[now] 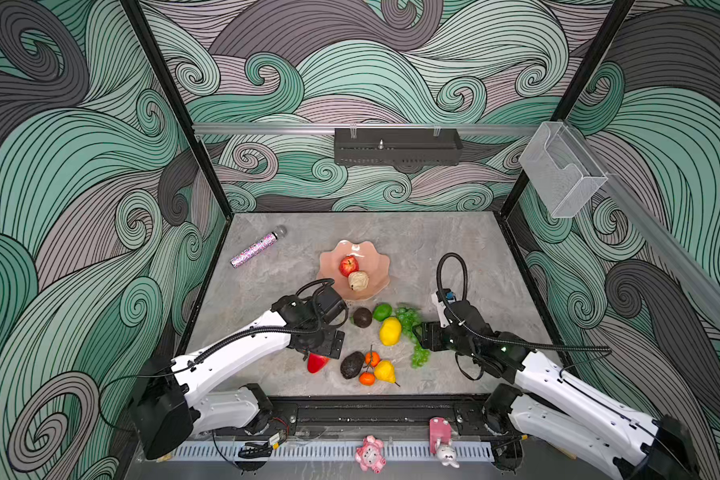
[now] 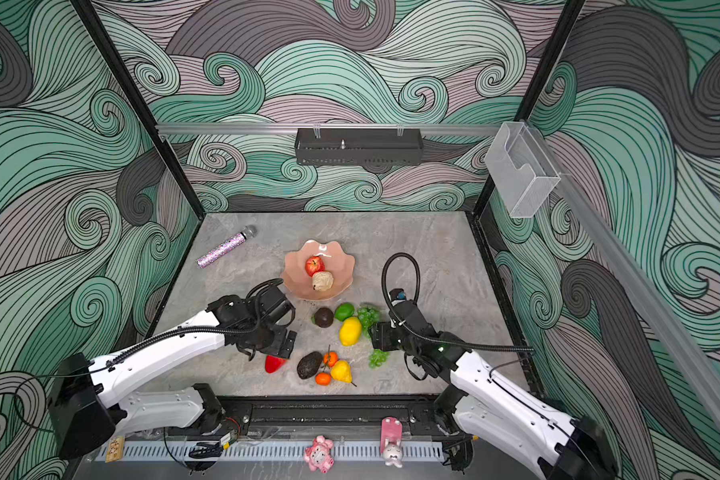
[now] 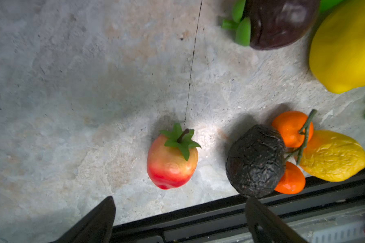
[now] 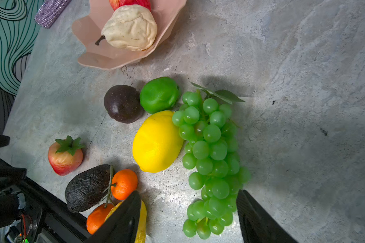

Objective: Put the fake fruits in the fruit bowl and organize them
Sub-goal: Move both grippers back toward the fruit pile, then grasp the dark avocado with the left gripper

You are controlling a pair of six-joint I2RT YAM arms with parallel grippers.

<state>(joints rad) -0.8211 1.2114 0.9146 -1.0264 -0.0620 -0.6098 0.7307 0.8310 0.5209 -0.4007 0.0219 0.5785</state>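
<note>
The salmon-pink fruit bowl sits mid-table and holds a red apple and a cream pear. In front of it lie a dark round fruit, lime, lemon, green grapes, strawberry, wrinkled avocado, two tangerines and a yellow pear. My left gripper hangs open just above the strawberry, nothing between its fingers. My right gripper is open over the grapes, with nothing between its fingers.
A glittery pink microphone lies at the back left of the table. A clear plastic box hangs on the right wall and a black tray on the back wall. The black front rail runs close in front of the strawberry and avocado.
</note>
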